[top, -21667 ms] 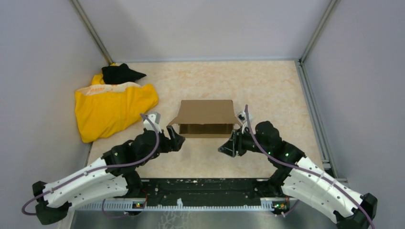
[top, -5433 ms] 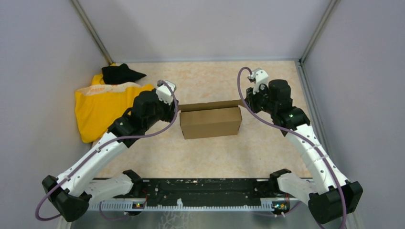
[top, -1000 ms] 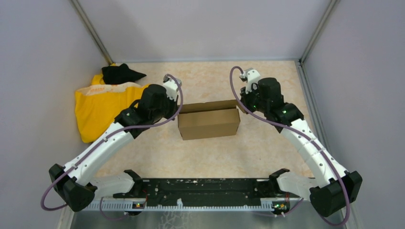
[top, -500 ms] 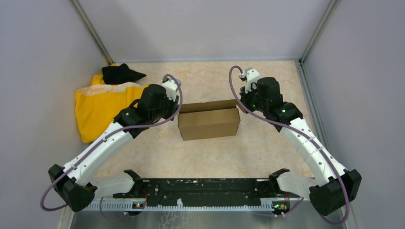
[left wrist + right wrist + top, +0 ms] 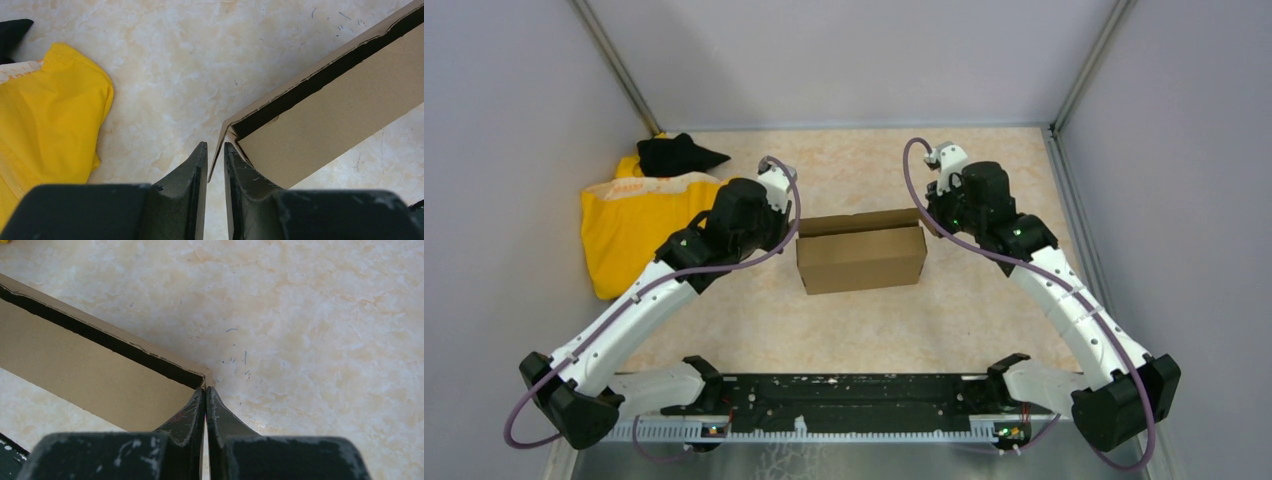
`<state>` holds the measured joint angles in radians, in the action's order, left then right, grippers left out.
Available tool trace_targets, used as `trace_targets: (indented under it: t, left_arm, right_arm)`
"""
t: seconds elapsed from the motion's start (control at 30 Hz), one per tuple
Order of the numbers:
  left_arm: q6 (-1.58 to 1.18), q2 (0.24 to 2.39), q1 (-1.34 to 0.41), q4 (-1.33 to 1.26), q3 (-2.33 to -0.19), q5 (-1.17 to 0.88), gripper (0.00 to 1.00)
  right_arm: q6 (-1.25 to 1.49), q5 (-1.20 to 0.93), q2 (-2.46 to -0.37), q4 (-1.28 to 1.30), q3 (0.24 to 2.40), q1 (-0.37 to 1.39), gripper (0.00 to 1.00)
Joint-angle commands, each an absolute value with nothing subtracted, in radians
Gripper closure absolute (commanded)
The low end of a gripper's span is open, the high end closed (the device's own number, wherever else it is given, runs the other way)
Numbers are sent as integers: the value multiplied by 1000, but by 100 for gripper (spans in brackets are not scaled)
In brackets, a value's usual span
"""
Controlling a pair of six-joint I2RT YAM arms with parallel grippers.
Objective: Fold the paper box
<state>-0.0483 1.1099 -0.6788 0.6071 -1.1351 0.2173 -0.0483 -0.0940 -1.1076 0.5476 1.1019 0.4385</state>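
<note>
Cardboard had come a long way from the splayed, open shell it was some twenty seconds earlier: the paper box (image 5: 860,258) now sat as a shallow closed block in the middle of the table (image 5: 874,330), its lid brought down. Only a dark slit was left along its far edge, where the lid had not quite seated. Over the last second the box itself had not shifted. What had moved was the left arm, whose wrist had drawn back a touch from the box's left end. I took that to mean the folding was nearly finished and the arms were working on the last tuck at the far corners. The left tool (image 5: 214,150) hung over the box's far left corner with its fingers a little apart. The thin edge of the corner flap ran down into the gap between them, and they looked loose around it rather than pinching it. The right tool (image 5: 205,392) had its fingers pressed together on the thin edge of the corner flap, the tips touching the box's far right corner. Both arms reached forward past the box's ends, elbows raised and wrists bent down toward its far edge. A yellow cloth (image 5: 654,225) lay well to the left of the box, out of the work.
</note>
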Motion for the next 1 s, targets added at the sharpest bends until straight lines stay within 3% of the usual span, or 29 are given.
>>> trace_targets:
  t: [0.0, 0.97]
  left_arm:
    - [-40, 1102, -681, 604, -1160, 222, 77]
    - [-144, 1146, -680, 659, -1206, 218, 89]
  right_arm:
    - [-40, -83, -1108, 526, 1148, 451, 100]
    - [46, -48, -1117, 587, 1179, 451, 100]
